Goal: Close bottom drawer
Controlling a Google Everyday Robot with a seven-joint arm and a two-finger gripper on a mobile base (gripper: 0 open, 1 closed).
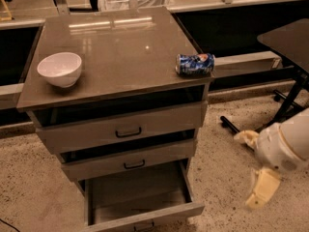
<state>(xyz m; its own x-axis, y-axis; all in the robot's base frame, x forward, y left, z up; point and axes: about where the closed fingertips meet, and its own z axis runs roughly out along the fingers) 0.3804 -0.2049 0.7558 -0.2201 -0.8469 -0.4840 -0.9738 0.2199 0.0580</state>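
Observation:
The grey-brown cabinet (116,57) has three drawers. The bottom drawer (137,192) is pulled far out, its inside is bare, and its narrow front panel with a small black handle (144,224) sits at the lower edge of the camera view. The middle drawer (130,159) and the top drawer (120,127) stand slightly ajar. My gripper (261,187) hangs low at the right on its white arm (285,146). It is above the floor, right of the bottom drawer and apart from it.
A white bowl (60,69) sits on the cabinet top at the left and a blue can (195,64) lies at its right edge. A dark table (289,40) with a black leg frame (285,105) stands to the right. The floor (38,197) is speckled.

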